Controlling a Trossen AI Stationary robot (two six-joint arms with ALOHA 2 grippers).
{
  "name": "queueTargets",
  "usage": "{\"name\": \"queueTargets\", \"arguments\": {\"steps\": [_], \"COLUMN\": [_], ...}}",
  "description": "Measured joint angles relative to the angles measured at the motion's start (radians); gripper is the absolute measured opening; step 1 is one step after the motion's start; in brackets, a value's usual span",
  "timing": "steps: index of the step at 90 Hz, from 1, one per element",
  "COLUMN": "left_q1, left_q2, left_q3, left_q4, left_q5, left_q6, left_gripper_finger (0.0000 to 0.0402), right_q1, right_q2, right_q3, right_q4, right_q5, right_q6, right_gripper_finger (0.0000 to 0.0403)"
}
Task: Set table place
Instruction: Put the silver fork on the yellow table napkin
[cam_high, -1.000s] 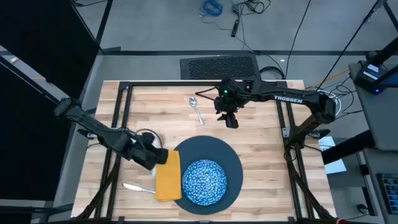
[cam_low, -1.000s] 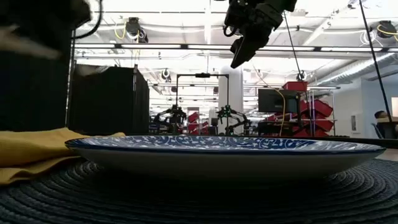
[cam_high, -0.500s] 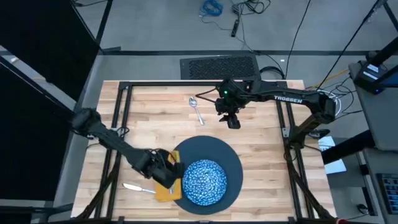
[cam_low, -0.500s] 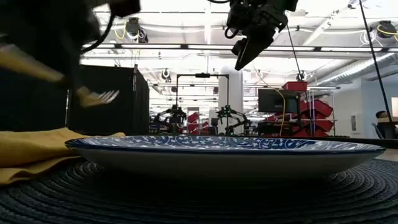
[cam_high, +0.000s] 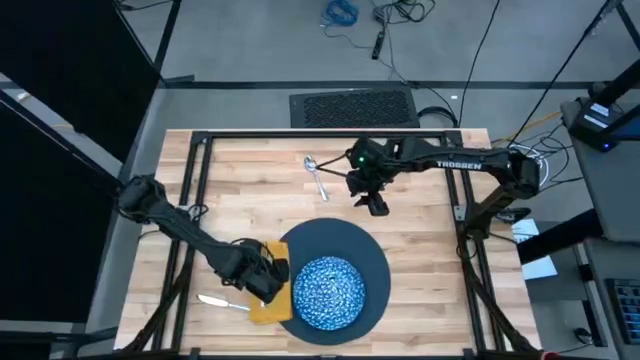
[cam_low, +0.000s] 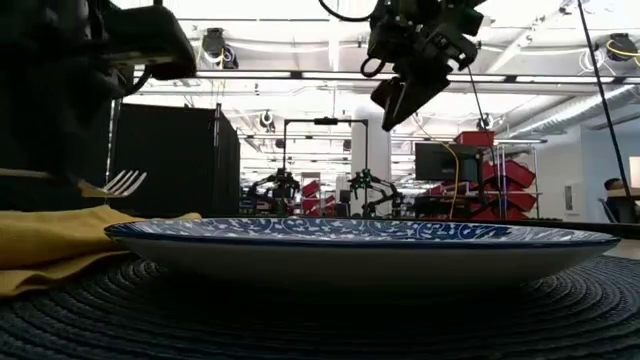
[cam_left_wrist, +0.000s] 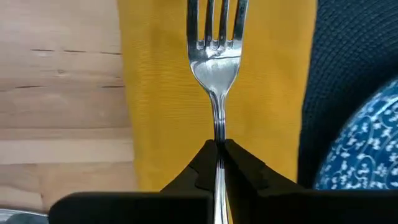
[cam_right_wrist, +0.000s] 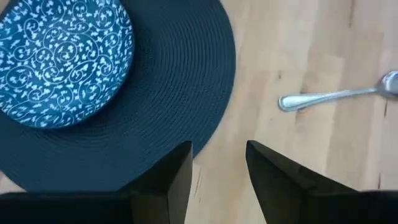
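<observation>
Left gripper (cam_left_wrist: 219, 155) fingers clamped on silver fork (cam_left_wrist: 216, 56) above yellow napkin (cam_left_wrist: 161, 93) beside patterned plate (cam_high: 327, 291), right gripper (cam_right_wrist: 217, 168) fingers apart near spoon (cam_right_wrist: 333, 96) on desk (cam_high: 420, 220)

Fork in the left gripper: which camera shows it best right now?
The left wrist view: the fork fills the frame, its handle pinched by the left gripper above the yellow napkin. The low view shows only its tines and part of its handle. In the high view the arm hides it. The right wrist view misses it.

Mustard-yellow napkin (cam_left_wrist: 168, 93), silver fork (cam_left_wrist: 216, 56), dark slate-blue mat (cam_right_wrist: 180, 106), blue-and-white patterned plate (cam_right_wrist: 65, 59), light wooden table (cam_high: 420, 230).
</observation>
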Motion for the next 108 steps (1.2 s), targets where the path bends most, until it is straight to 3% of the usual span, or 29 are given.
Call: {"name": "queueTargets", "arguments": {"steps": [47, 66, 108], "left_q1": [0.001, 0.001, 0.001], "left_q2": [0.099, 0.099, 0.099], "left_q3": [-0.001, -0.001, -0.001], "left_q4": [0.106, 0.110, 0.123], "left_q5": [0.033, -0.017, -0.024], "left_q6": [0.054, 0.081, 0.080], "left_gripper_finger": [0.0000, 0.0001, 0.0054], "right_q1": [0.000, 0.000, 0.000], "right_q2": [0.000, 0.000, 0.000], "right_q3": [0.000, 0.000, 0.001], "right_q4": [0.010, 0.010, 0.010], "right_q5": [0.000, 0.000, 0.000], "right_q6": [-0.003, 0.000, 0.002], "right_gripper_finger": [0.0141, 0.0141, 0.0141]}}
